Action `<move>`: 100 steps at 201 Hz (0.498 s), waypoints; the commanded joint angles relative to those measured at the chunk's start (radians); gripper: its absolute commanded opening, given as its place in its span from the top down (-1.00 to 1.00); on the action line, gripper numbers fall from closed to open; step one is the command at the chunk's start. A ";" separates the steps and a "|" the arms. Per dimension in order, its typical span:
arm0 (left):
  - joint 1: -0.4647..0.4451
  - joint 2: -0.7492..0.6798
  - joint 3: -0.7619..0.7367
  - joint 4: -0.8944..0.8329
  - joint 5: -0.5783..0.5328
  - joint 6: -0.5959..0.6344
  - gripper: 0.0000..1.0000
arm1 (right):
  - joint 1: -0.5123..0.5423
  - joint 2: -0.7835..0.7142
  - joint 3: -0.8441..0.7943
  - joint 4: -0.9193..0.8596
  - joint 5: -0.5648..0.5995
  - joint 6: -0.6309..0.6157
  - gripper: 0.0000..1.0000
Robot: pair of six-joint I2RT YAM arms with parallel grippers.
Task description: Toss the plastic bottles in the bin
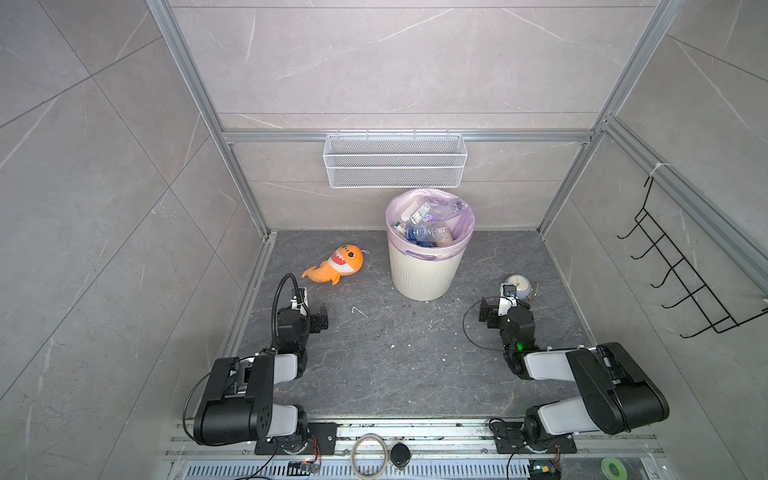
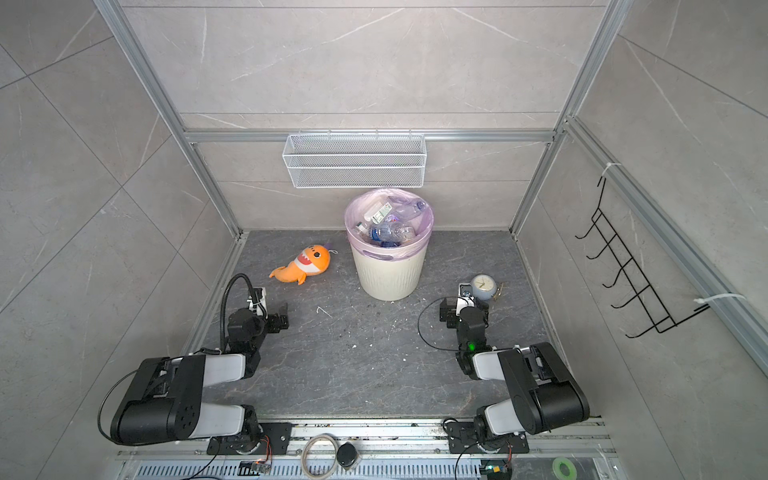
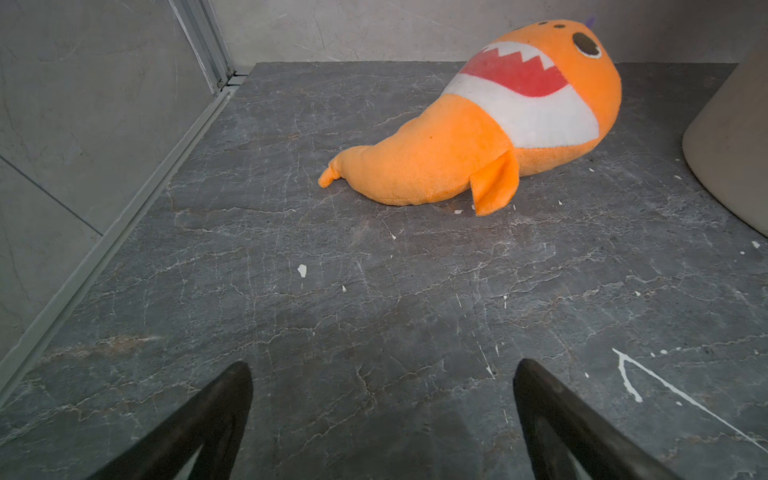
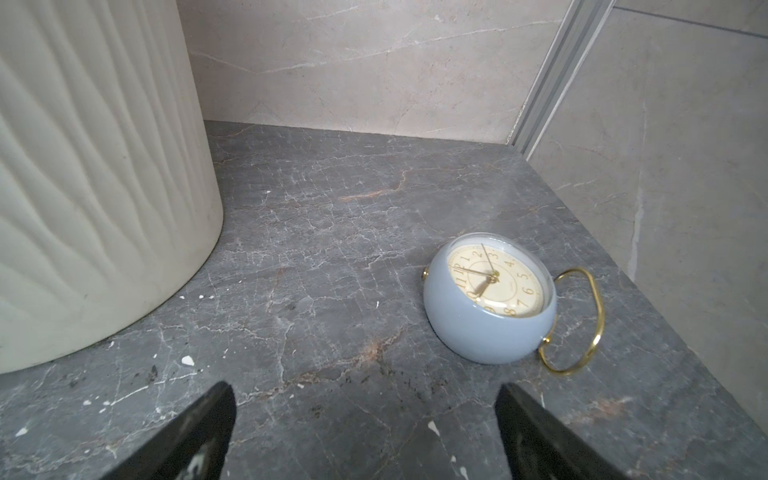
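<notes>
The bin (image 1: pixel 424 270) (image 2: pixel 388 274), cream-white and ribbed with a pale lilac bag, stands at the back middle of the dark floor. Several plastic bottles (image 1: pixel 430 228) (image 2: pixel 390 228) lie piled inside it, clear ones with blue labels and one with a green-white label. Every bottle I see is in the bin. My left gripper (image 1: pixel 316 311) (image 2: pixel 275 311) (image 3: pixel 382 365) hovers low over bare floor, open and empty, in front of the plush. My right gripper (image 1: pixel 500 305) (image 2: pixel 462 306) (image 4: pixel 365 386) is open and empty too, between the bin's wall (image 4: pixel 95 166) and the clock.
An orange shark plush (image 1: pixel 336 266) (image 3: pixel 478 137) lies left of the bin. A small grey-blue clock (image 1: pixel 518 286) (image 4: pixel 490 303) with a gold handle lies right of it. A white wire basket (image 1: pixel 395 166) hangs on the back wall, a black hook rack (image 1: pixel 681 266) on the right wall.
</notes>
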 commanded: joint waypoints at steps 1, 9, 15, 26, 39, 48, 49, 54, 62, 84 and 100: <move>0.023 0.041 0.030 0.105 0.034 -0.012 -0.99 | -0.017 0.041 0.028 0.039 -0.048 0.018 -1.00; 0.033 0.053 0.027 0.123 0.039 -0.025 -0.99 | -0.021 0.054 0.036 0.037 -0.053 0.021 -1.00; 0.037 0.056 0.029 0.123 0.043 -0.026 -1.00 | -0.021 0.058 0.041 0.033 -0.058 0.018 -1.00; 0.038 0.053 0.036 0.103 0.049 -0.025 -1.00 | -0.022 0.055 0.050 0.013 -0.060 0.017 -1.00; 0.039 0.061 0.045 0.092 0.052 -0.024 -1.00 | -0.023 0.058 0.050 0.014 -0.061 0.017 -1.00; 0.043 0.070 0.046 0.101 0.055 -0.028 -1.00 | -0.022 0.058 0.052 0.010 -0.060 0.018 -1.00; 0.043 0.072 0.046 0.102 0.055 -0.029 -1.00 | -0.022 0.058 0.051 0.010 -0.060 0.019 -1.00; 0.047 0.076 0.046 0.108 0.057 -0.033 -1.00 | -0.024 0.058 0.053 0.010 -0.062 0.018 -1.00; 0.055 0.083 0.047 0.112 0.061 -0.038 -0.99 | -0.025 0.058 0.053 0.009 -0.065 0.019 -1.00; 0.059 0.085 0.070 0.071 0.076 -0.037 -1.00 | -0.026 0.058 0.052 0.009 -0.063 0.019 -1.00; 0.060 0.091 0.110 -0.002 0.106 -0.026 -1.00 | -0.026 0.058 0.073 -0.032 -0.050 0.019 -0.99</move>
